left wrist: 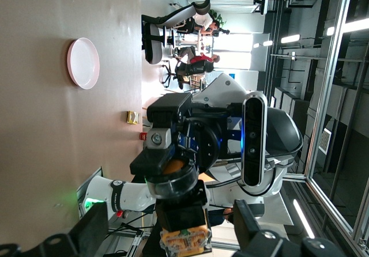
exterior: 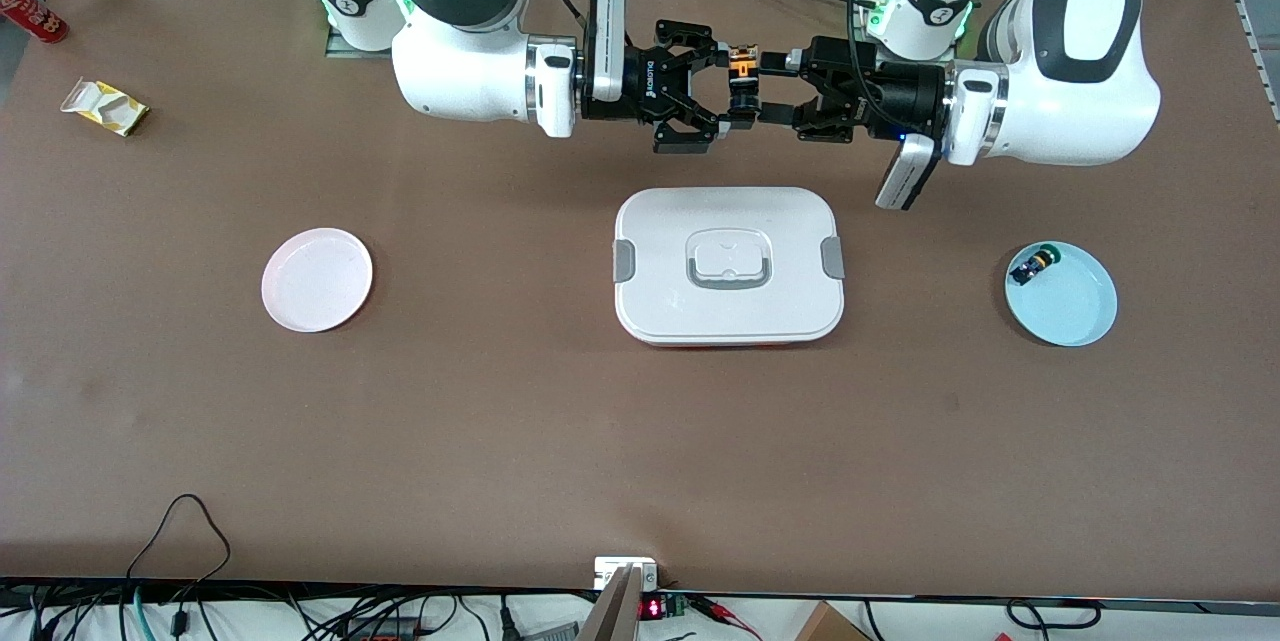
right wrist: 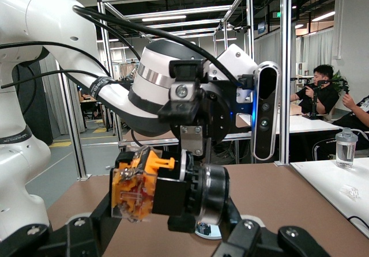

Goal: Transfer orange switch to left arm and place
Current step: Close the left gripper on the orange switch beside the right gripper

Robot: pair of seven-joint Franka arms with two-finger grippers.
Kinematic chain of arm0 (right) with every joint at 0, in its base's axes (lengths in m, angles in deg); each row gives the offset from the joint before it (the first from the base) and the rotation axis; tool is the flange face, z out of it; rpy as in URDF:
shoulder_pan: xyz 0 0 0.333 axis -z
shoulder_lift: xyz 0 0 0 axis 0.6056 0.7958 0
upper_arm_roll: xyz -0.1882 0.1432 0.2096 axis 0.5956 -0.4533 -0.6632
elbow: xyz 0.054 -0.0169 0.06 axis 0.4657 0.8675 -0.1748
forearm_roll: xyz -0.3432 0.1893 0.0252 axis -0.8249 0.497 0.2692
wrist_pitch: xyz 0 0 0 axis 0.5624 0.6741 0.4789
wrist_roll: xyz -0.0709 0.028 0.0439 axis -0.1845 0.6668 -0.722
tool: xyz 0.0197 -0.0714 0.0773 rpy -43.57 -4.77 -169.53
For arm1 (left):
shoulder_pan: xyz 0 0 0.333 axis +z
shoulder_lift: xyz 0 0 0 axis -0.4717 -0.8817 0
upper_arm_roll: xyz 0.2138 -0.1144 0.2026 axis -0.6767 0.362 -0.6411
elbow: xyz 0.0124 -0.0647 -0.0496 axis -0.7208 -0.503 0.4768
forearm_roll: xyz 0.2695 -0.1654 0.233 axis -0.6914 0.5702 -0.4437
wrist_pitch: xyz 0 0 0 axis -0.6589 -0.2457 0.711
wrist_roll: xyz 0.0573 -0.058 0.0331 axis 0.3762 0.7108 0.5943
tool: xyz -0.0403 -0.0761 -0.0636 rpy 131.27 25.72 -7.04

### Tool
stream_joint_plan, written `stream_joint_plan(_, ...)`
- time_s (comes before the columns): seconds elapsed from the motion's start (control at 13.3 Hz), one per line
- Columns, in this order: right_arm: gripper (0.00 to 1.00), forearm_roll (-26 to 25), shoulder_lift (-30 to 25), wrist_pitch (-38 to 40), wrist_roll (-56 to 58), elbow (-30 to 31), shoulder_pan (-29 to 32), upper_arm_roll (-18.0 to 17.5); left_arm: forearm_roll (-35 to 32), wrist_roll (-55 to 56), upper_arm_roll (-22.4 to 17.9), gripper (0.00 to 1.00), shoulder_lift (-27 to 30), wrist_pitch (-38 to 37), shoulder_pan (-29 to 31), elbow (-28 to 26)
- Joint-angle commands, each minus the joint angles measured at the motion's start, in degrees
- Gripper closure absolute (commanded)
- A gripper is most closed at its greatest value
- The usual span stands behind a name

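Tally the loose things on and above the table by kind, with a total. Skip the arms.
Switches: 2, the orange switch held in the air between both grippers, the blue-black switch in the blue plate
Plates: 2, blue and pink plate
Box: 1
Yellow packet: 1
Red can: 1
Total: 7

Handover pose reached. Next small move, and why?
Probably close the left gripper. Its fingers sit open around the orange switch, which the right gripper seems to hold in mid-air, not over the box. The right gripper should release only after that.
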Motion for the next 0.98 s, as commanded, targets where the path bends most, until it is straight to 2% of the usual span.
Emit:
stream_joint_plan(0.0,0.92,3.23,0.13,-2.10,6.19,-0.05,-0.87,0.09,1.63,-0.73,0.72,0.24,4.50,0.70,0.60,-3.70)
stream_joint_plan(0.15,0.92,3.23,0.21,-2.10,6.19,0.04,-0.87,0.09,1.63,-0.99,0.72,0.44,4.51,0.62,0.69,-3.53)
stream_joint_plan(0.68,0.92,3.14,0.13,-2.10,6.27,0.30,-0.87,0.18,1.72,-1.43,1.69,0.46,4.33,0.79,0.42,-3.44)
stream_joint_plan(0.75,0.92,3.14,0.13,-2.10,6.27,0.30,-0.87,0.18,1.72,-1.52,1.77,0.53,4.24,0.79,0.43,-3.35)
stream_joint_plan(0.9,0.92,3.23,0.04,-2.10,6.19,0.30,-0.87,0.09,1.72,-1.52,1.69,0.77,4.24,0.79,0.60,-3.26)
